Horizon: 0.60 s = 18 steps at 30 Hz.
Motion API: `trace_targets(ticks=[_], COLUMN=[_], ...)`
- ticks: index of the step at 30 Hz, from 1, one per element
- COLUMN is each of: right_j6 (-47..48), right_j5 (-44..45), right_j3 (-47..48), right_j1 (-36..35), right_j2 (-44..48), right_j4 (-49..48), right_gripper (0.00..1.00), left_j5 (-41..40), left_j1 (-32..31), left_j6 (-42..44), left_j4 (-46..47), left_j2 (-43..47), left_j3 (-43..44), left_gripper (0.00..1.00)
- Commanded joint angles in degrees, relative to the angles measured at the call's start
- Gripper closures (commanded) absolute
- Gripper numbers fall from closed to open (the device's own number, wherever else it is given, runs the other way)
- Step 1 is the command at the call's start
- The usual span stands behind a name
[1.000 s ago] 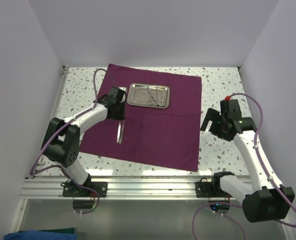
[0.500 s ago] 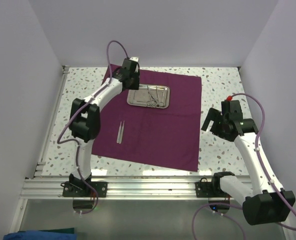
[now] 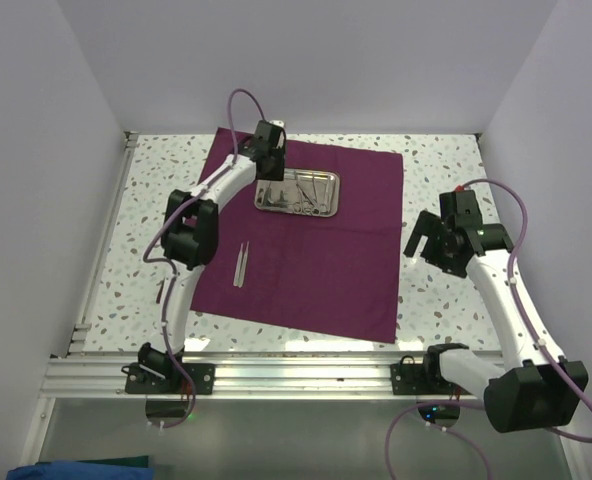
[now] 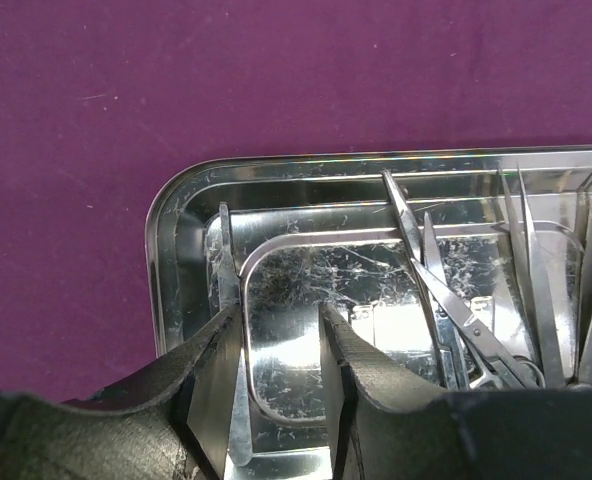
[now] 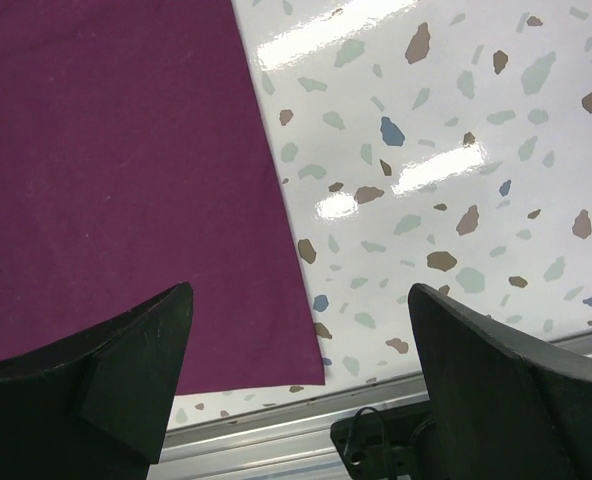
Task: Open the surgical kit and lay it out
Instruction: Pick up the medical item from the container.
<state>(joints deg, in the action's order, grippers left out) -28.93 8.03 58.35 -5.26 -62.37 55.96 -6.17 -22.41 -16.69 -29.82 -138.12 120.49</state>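
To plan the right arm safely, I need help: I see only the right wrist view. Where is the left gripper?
Observer: The left gripper hangs open over one corner of the steel tray.
Operator: Is any instrument laid out?
Observer: Yes, one pair of tweezers lies on the cloth, apart from the tray.
Operator: What is inside the tray?
Observer: Scissors and other tweezers lie in it.

left gripper (image 4: 276, 345) hung narrowly parted above steel tray (image 4: 168, 232) | tray sat on purple cloth (image 4: 276, 80) | scissors (image 4: 444, 290), tweezers (image 4: 538, 285) lay inside, right
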Motion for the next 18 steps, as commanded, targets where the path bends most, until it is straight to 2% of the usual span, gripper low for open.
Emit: trace_targets(ticks=[1,18], right_j6=[-0.5,-2.6], right_j5=[1.6,0.8], right_j3=[3.2,0.9], right_j1=[-0.1,-0.2], right_j2=[-1.5,-1.9], right_j4=[1.4,2.4], right_gripper=[0.07,0.08], left_j5=[0.2,0.9], left_j1=[0.7,3.3], left_j6=[1.2,0.7], left_j4=[3.4,4.1], left_j2=[-0.4,-7.0], left_j3=[1.9,6.0], left_gripper=[0.6,0.6])
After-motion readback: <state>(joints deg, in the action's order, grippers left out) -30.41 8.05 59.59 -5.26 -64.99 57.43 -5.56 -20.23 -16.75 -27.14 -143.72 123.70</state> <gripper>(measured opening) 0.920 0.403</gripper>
